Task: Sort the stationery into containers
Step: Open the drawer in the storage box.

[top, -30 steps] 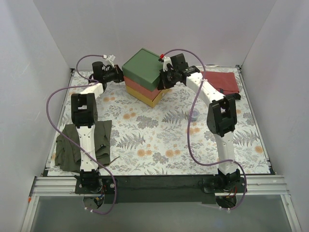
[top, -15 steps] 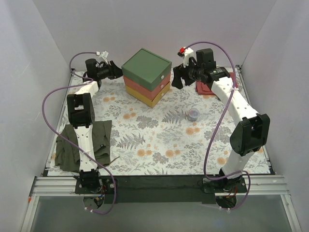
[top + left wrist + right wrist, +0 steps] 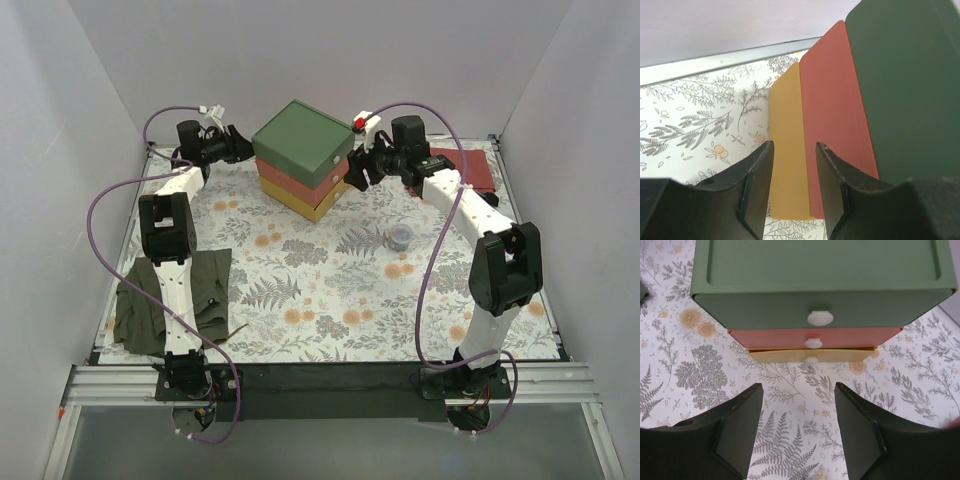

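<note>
While right end effector (image 3: 797, 390) gapes empty before the drawers (image 3: 820, 285), knobs (image 3: 819, 317) facing it, left end effector (image 3: 794, 149) released behind them.

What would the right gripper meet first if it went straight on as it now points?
Probably the front of the drawer stack: the open right gripper faces it, the white knob of the green drawer roughly centred ahead. Nothing shows in between.
</note>
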`<state>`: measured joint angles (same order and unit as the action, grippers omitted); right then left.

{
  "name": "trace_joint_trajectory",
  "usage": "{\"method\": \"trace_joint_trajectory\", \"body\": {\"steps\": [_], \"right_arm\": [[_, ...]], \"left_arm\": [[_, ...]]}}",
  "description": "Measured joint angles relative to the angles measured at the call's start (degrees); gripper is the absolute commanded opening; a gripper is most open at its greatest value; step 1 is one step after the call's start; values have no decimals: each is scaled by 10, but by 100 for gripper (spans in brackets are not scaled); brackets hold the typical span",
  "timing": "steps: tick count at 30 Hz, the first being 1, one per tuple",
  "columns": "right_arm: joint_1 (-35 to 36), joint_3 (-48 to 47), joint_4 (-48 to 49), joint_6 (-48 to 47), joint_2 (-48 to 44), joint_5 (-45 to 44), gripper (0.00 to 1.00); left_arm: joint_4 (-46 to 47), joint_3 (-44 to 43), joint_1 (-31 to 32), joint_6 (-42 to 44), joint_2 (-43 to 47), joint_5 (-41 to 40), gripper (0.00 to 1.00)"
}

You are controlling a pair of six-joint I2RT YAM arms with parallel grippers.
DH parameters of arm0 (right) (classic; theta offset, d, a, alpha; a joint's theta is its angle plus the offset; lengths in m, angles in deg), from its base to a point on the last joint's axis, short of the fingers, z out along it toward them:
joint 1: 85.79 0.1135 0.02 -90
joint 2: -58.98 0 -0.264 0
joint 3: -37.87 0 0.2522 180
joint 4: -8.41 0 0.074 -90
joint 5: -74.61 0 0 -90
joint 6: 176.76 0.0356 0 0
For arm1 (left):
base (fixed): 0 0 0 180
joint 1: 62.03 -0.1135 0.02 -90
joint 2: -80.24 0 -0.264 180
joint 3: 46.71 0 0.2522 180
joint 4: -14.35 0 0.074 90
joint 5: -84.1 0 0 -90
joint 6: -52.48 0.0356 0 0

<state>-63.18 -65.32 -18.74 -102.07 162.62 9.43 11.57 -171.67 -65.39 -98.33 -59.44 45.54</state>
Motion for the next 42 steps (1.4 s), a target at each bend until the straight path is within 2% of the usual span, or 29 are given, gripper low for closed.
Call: {"method": "trace_joint_trajectory", "body": {"steps": [16,23,42], "right_arm": [[0,-59,89,33,75,15,57],[1,-90,97,54,101,15,53],[22,-101,90,65,114,-7,43]], "left_arm": [[-14,12,4,15,0,-10,40],[-17,14,5,15,0,-11,40],[-17,19,5,14,0,-12,40]]}}
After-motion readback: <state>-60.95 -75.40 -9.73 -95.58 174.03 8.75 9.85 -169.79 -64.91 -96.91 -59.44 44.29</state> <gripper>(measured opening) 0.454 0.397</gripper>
